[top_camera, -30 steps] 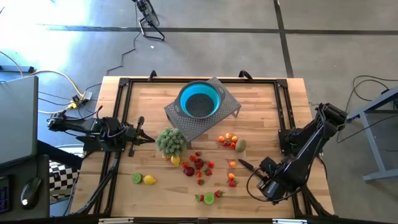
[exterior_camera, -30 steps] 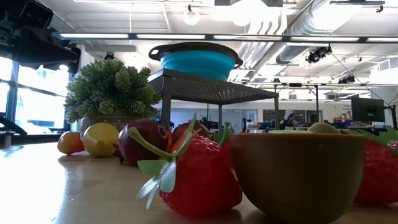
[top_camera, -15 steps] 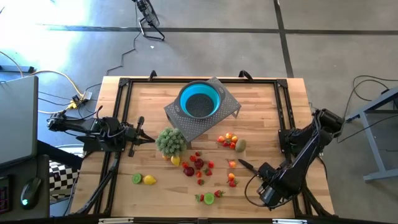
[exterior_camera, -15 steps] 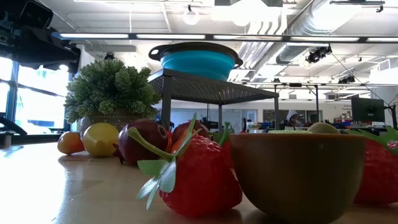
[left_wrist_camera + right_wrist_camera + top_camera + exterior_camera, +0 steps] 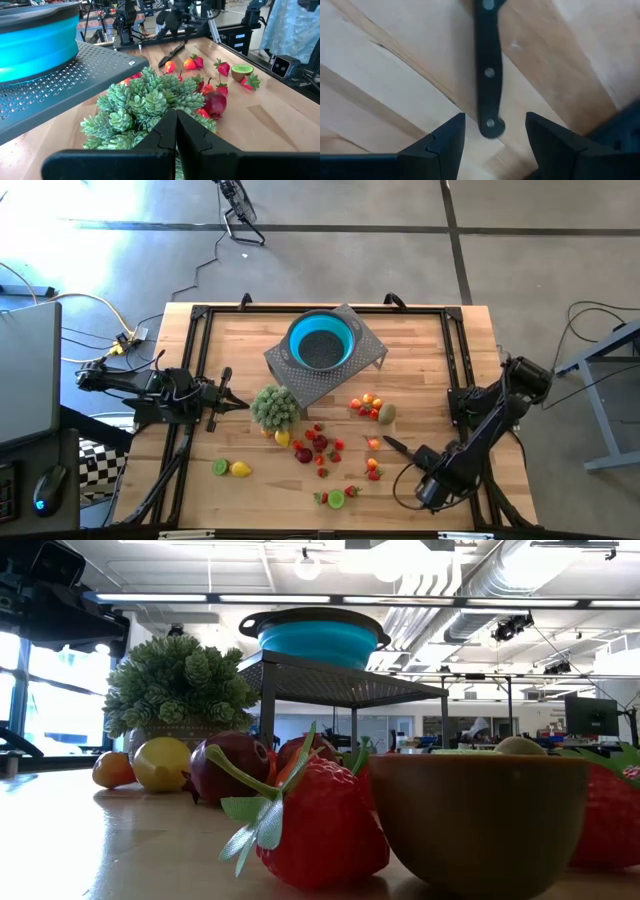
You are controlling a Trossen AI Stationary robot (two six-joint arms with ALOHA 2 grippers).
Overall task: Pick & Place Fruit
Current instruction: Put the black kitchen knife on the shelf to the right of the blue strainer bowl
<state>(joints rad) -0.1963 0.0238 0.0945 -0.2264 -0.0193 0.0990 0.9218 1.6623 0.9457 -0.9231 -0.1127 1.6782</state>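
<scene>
I judge the task to be at its opening step: no fruit (image 5: 322,446) is in the blue bowl (image 5: 321,341), which sits on the perforated stand (image 5: 352,370) at the far middle of the worktop (image 5: 420,360). The fruit lies scattered across the near middle of the worktop, beside the small green plant (image 5: 275,407).

My right tool (image 5: 428,470) is low at the near right, released, its fingers (image 5: 445,142) half open and holding nothing. It hangs over the butt end of the black-handled knife (image 5: 488,75), not over fruit. The next move, in my judgement, calls for closing it on the knife handle where it is.

My left tool (image 5: 232,403) waits at the left edge, clenched shut and empty, pointing at the plant.
</scene>
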